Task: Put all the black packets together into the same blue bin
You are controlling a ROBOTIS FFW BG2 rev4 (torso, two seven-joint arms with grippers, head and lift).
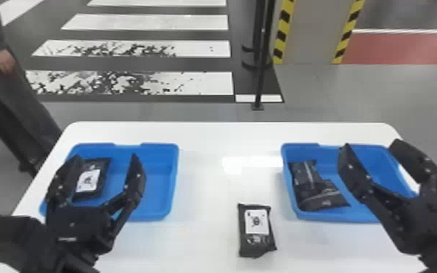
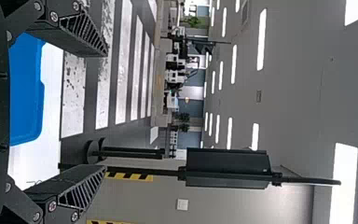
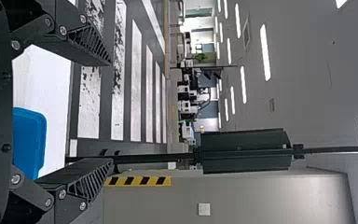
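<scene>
My left gripper (image 1: 106, 156) is spread wide over the left blue bin (image 1: 160, 156); my right gripper (image 1: 371, 143) is parted less widely over the right blue bin (image 1: 337, 216). White counter (image 1: 207, 181) stretches between the bins' facing walls, giving me a broad lane, and its far edge runs beyond both rims to rounded corners. In that lane lies the middle black packet (image 1: 242, 236), apart from both bins, nearer the right one and reaching closer to me than their near rims. The left black packet (image 1: 103, 174) is inside the left bin; two black packets (image 1: 323, 199) overlap against the right bin's inner left side. The middle and left packets each show a white label with a dark figure.
</scene>
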